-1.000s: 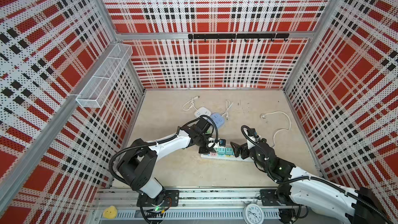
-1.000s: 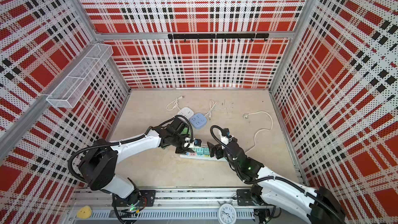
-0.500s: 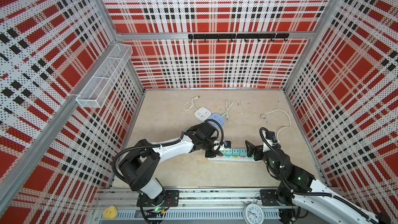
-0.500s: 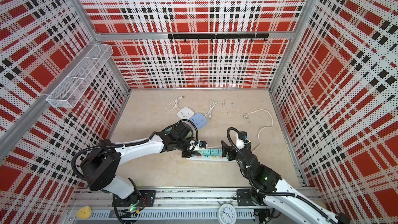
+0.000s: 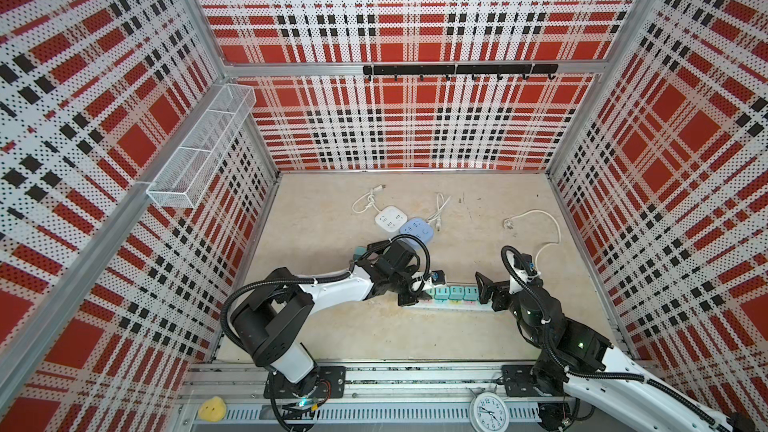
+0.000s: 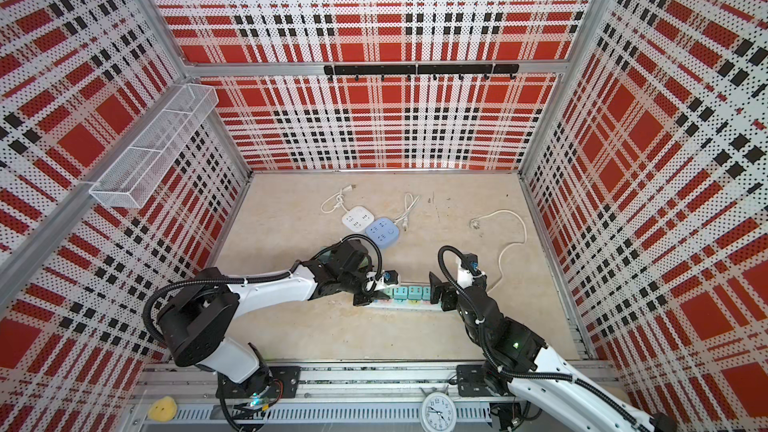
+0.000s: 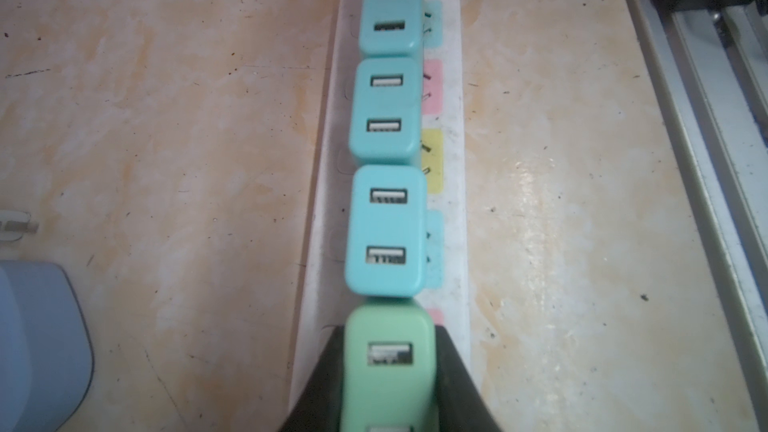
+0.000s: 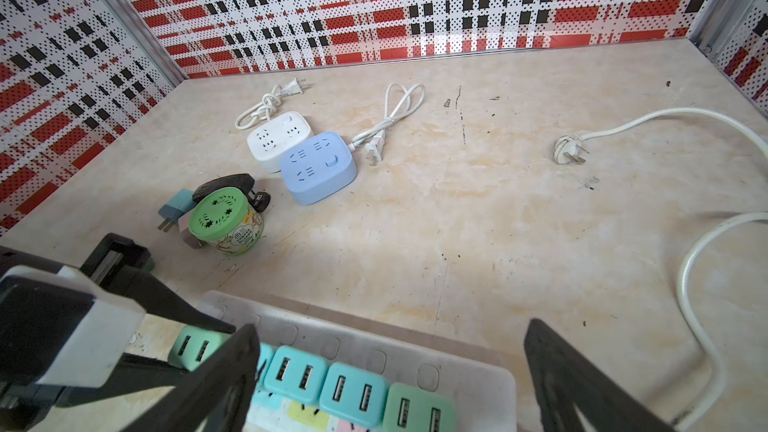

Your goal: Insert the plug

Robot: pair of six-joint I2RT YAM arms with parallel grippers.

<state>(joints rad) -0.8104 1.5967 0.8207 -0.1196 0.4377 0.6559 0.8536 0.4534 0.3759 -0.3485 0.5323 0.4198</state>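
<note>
**Left gripper point(image 7: 388, 338) clenched on the green plug point(image 7: 388, 376)**

You have its two fingers point(image 7: 451, 388) pressed on the plug's sides. That plug stands at the end of the charger row on the white power strip point(image 7: 451, 218), next to three blue chargers point(image 7: 386, 230). Your right gripper point(image 8: 392, 328) is spread wide well above the strip's other end.

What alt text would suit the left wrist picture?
A black pincer grips a green charger at one end of a white power strip. Three blue chargers stand plugged in a row beyond it, on a beige table.
</note>
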